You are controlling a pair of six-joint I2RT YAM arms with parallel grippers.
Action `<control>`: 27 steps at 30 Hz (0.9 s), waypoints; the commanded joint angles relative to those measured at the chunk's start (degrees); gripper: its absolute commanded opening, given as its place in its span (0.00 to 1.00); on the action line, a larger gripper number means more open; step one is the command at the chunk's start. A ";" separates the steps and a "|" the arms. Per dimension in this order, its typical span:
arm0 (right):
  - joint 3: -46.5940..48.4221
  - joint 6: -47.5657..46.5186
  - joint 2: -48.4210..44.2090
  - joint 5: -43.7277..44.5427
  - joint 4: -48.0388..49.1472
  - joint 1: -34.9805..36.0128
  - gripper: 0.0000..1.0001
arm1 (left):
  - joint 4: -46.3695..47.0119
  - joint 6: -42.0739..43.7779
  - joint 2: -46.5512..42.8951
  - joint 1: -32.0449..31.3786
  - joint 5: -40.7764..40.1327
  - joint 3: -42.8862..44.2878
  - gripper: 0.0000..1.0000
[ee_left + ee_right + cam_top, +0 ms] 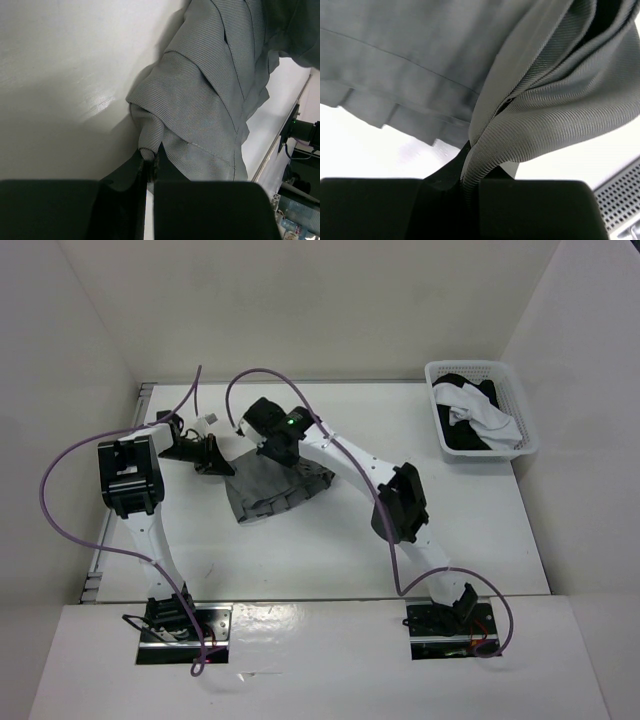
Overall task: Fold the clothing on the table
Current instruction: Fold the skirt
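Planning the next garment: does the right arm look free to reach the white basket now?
Probably not yet: the right pincer is shut on the grey pleated skirt and must release it before heading for the basket.

near half of table (300, 560) lies open; basket (516, 405) fills far right corner.

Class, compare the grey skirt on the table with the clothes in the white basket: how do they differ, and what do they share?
The skirt is plain grey and pleated; the clothes in the basket are white and black, crumpled. The skirt sits on the table, pinched by the left gripper and right gripper; the clothes lie untouched. Both are soft fabric.
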 commanded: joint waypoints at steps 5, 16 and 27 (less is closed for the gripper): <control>7.98 2.21 5.21 -3.17 -1.76 3.10 0.00 | 1.42 -0.40 -3.18 -0.32 -0.68 -0.54 0.00; 19.06 5.28 12.16 -10.29 -2.91 3.11 0.00 | 2.48 -0.93 -4.76 -0.32 -1.21 -1.68 0.00; 24.07 5.90 15.94 -14.43 -3.95 4.16 0.00 | 2.48 -0.93 -5.29 -0.85 -1.74 -1.68 0.00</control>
